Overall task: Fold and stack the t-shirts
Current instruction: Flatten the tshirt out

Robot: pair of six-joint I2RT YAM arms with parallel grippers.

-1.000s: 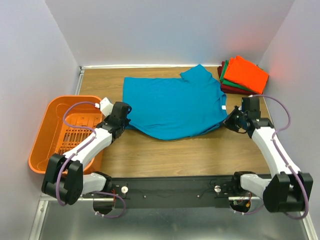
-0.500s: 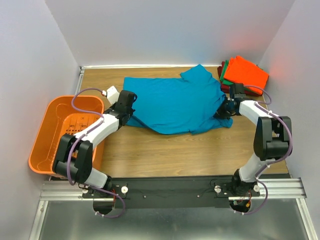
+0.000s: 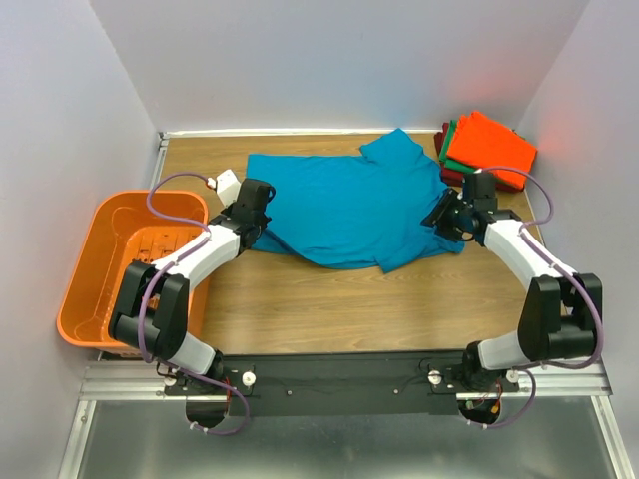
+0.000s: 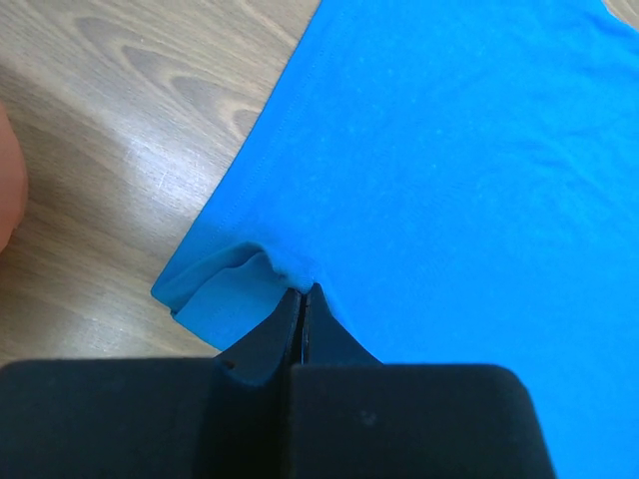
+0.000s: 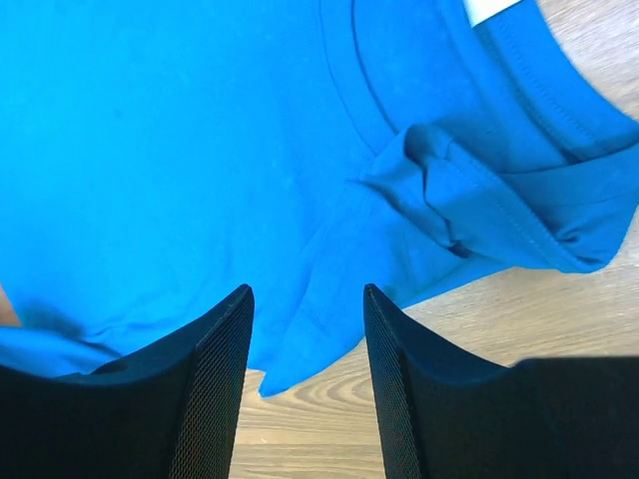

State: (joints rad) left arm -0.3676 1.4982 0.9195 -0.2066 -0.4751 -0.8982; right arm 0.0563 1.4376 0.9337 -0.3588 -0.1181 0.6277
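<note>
The teal-blue t-shirt [image 3: 349,205] lies spread across the back half of the table, its near edge folded under. My left gripper [image 4: 303,290] is shut on its left hem corner, where the cloth puckers at the fingertips; in the top view the left gripper [image 3: 255,208] sits at the shirt's left edge. My right gripper [image 5: 306,291] stands open just above the shirt's collar side [image 5: 469,190], nothing between its fingers, and the white neck label [image 5: 491,8] shows beyond. Seen from the top, the right gripper [image 3: 446,216] is at the shirt's right edge. Folded orange [image 3: 491,147], green [image 3: 451,158] and dark red [image 3: 461,179] t-shirts are stacked at the back right.
An orange slotted basket [image 3: 85,284] stands at the left table edge, beside the left arm. Bare wooden tabletop [image 3: 359,309] stretches between the shirt and the arm bases. White walls close in on the left, back and right.
Both grippers carried the shirt's near edge toward the back. The right gripper then opened and let the collar side drop. The left gripper stays shut on its corner.
</note>
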